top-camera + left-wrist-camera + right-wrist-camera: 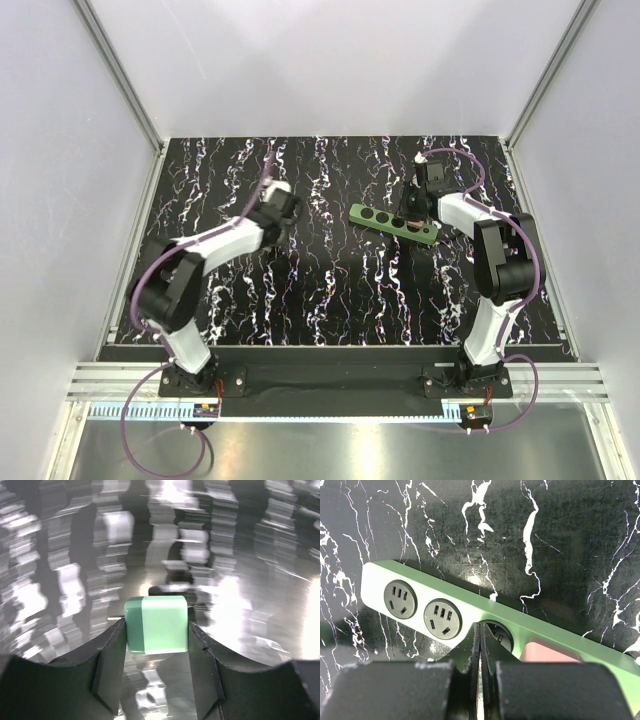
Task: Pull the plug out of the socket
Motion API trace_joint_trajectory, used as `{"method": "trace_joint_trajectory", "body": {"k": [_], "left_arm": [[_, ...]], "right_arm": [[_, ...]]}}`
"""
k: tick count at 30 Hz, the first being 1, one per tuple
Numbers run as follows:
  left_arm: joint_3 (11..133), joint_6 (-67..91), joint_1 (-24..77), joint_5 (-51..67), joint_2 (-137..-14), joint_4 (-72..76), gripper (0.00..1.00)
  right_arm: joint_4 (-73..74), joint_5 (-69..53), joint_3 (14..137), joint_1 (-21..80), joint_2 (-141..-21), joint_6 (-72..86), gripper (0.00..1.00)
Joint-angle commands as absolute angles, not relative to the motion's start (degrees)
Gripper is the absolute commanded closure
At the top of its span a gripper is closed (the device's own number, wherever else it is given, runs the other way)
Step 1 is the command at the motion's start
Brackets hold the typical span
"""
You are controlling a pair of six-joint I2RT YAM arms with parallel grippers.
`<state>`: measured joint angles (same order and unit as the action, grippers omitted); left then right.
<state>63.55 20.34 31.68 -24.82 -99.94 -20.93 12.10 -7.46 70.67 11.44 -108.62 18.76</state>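
The green power strip [383,219] lies aslant at the back right of the marbled table, and it also shows in the right wrist view [535,625] with two empty round sockets. My right gripper [414,208] is shut and empty, its tips [481,628] down on the strip at the third socket, which they partly hide. My left gripper [288,214] is left of the strip's end and apart from it. In the left wrist view the left gripper [156,624] is shut on a small green block-shaped plug [162,625] with a thin metal pin on its left. The background there is blurred.
A pink patch [547,652] sits on the strip right of my right fingers. Metal frame rails [130,250] and white walls border the black marbled table [330,290]. A purple cable [465,155] loops behind the right gripper.
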Motion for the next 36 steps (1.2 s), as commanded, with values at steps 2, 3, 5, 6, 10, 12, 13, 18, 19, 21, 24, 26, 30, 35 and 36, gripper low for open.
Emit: {"method": "trace_joint_trajectory", "body": {"k": [2, 3, 5, 6, 10, 12, 13, 18, 19, 21, 24, 26, 30, 35, 36], "left_arm": [[58.8, 28.8, 23.1, -32.1, -90.5, -24.4, 1.00], [56.7, 29.9, 21.4, -31.9, -87.9, -24.4, 1.00], [54.9, 32.5, 15.9, -30.3, -85.9, -24.3, 1.00], [53.5, 33.3, 14.2, -29.7, -84.4, -24.1, 1.00], [51.1, 36.2, 8.4, -29.1, -82.4, -21.8, 1.00], [50.7, 37.3, 6.3, -28.6, -82.4, -20.6, 1.00], [50.6, 37.5, 6.0, -27.9, -82.6, -19.2, 1.00], [50.2, 41.5, 4.1, -27.2, -85.5, -16.4, 1.00], [50.0, 42.2, 4.0, -27.2, -85.9, -15.7, 1.00], [49.5, 44.9, 3.5, -27.3, -86.7, -15.5, 1.00], [49.0, 46.8, 3.3, -27.6, -86.6, -15.3, 0.98], [48.6, 48.2, 3.1, -28.7, -86.0, -15.6, 0.89], [46.9, 51.1, 1.5, -30.0, -84.1, -15.7, 0.85], [46.5, 52.6, -1.4, -27.1, -84.9, -15.6, 0.84], [46.6, 52.8, -1.8, -26.5, -85.4, -15.4, 0.84]], "right_arm": [[16.2, -11.5, 69.4, 12.6, -111.7, 18.3, 0.97], [16.2, -11.5, 69.3, 12.6, -111.6, 18.3, 0.97], [16.3, -11.6, 69.3, 12.6, -111.6, 18.3, 0.97], [16.2, -11.6, 69.3, 12.5, -111.7, 18.3, 0.97], [16.2, -11.4, 69.3, 12.6, -111.4, 18.2, 0.97], [16.3, -11.4, 69.3, 12.5, -111.5, 18.2, 0.97], [16.1, -11.4, 69.3, 12.5, -111.5, 18.2, 0.97], [16.2, -11.4, 69.5, 12.6, -111.9, 18.2, 0.97], [16.2, -11.5, 69.5, 12.6, -112.0, 18.1, 0.97], [16.2, -11.4, 69.5, 12.6, -112.1, 18.1, 0.97], [16.2, -11.4, 69.6, 12.6, -112.1, 18.2, 0.97], [16.3, -11.5, 69.7, 12.6, -112.2, 18.2, 0.97], [16.3, -11.7, 69.9, 12.5, -112.6, 18.2, 0.97], [16.2, -11.8, 69.9, 12.6, -112.4, 18.1, 0.97], [16.2, -11.8, 69.9, 12.6, -112.5, 18.1, 0.97]]}}
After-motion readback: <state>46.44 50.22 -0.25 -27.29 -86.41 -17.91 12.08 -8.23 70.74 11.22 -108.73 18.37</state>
